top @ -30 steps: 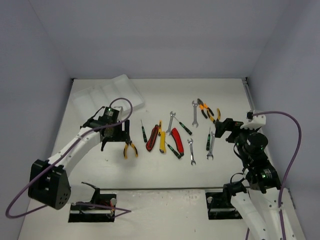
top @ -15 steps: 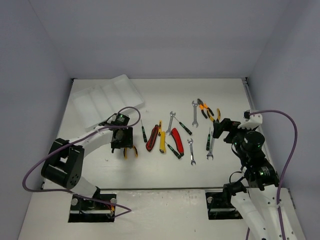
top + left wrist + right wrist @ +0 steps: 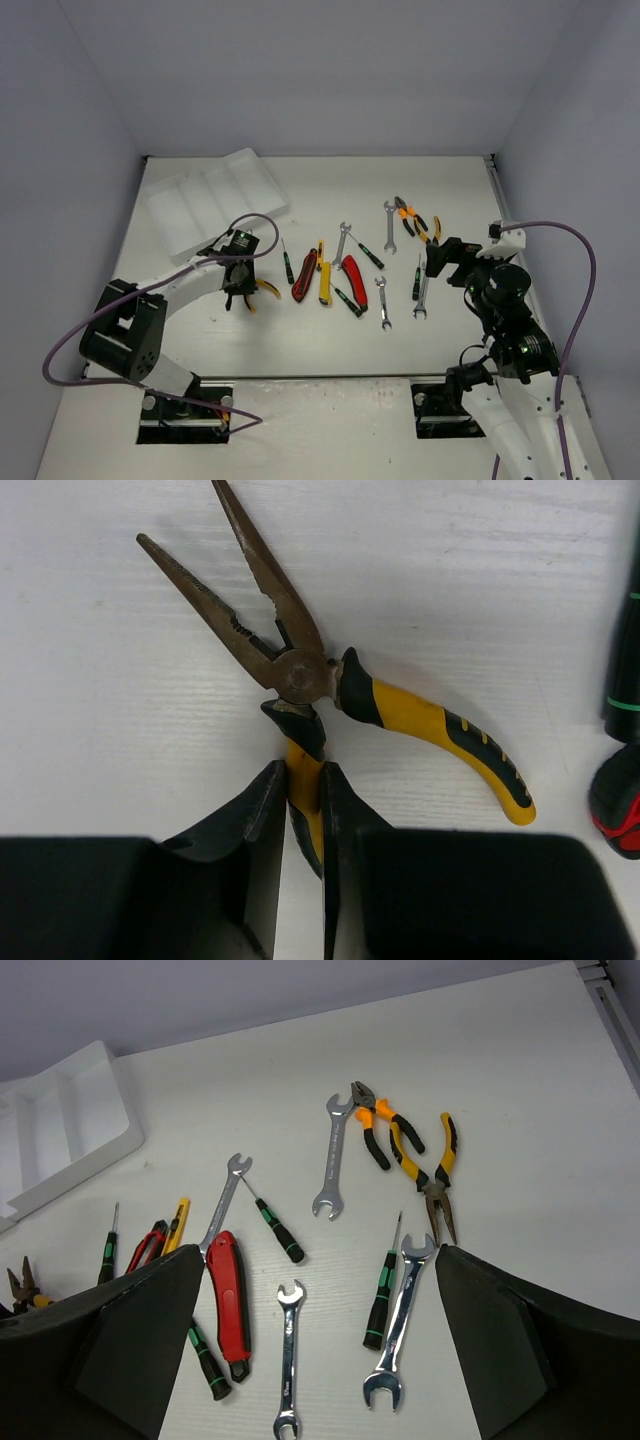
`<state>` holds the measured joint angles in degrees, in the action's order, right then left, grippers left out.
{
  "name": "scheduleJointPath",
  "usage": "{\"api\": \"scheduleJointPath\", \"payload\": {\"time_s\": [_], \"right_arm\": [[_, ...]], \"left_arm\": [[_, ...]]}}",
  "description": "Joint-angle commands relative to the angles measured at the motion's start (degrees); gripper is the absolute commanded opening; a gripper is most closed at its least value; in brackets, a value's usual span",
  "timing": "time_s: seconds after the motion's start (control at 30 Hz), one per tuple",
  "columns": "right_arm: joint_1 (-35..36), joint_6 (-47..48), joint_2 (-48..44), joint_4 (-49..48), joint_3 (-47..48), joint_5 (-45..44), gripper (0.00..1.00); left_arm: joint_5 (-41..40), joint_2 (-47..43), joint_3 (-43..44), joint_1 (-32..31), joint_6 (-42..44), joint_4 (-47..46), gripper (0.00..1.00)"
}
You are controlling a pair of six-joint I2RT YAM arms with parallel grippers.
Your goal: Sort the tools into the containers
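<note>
While the other tools lie in a row across the bench [image 3: 300,350], my overhead view shows the left jaws down on the yellow-handled pliers [image 3: 262,290], near the tray [image 3: 215,195], whose four compartments look empty. On the left wrist view, the jaws are pinched on one pliers handle and the tool lies flat: this is the first pick. Next, I judge, the left jaws open again at the pliers. On the right wrist view, the jaws gape wide and empty, facing the wrenches [image 3: 330,1160].

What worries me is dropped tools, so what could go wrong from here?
The left gripper pinches only one handle of the open pliers, so they may swivel or slip when lifted. The splayed free handle could catch the tray wall at the drop. The screwdriver lies close and might get nudged.
</note>
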<state>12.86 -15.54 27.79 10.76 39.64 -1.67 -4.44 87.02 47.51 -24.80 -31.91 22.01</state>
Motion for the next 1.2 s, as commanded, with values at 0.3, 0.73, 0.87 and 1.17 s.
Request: {"api": "scheduleJointPath", "payload": {"time_s": [0.3, 0.73, 0.87, 1.17], "right_arm": [[1.58, -0.46, -1.71, -3.12, 0.53, -0.41, 1.0], [2.74, -0.76, -3.93, -3.12, -0.04, -0.26, 1.0], [3.55, -1.04, -4.15, -3.12, -0.36, -0.17, 1.0], [4.37, -1.68, -4.84, -3.03, -0.71, -1.22, 1.0]], "left_arm": [[-20.36, -20.52, 8.16, 1.41, 14.59, 4.61, 0.0], [-26.3, -5.67, 26.12, 22.14, 35.45, 4.73, 0.0], [-27.25, 1.87, 28.87, 23.93, 38.01, 1.36, 0.0], [-29.97, 17.18, 38.49, 27.16, 39.14, 1.31, 0.0]]}}
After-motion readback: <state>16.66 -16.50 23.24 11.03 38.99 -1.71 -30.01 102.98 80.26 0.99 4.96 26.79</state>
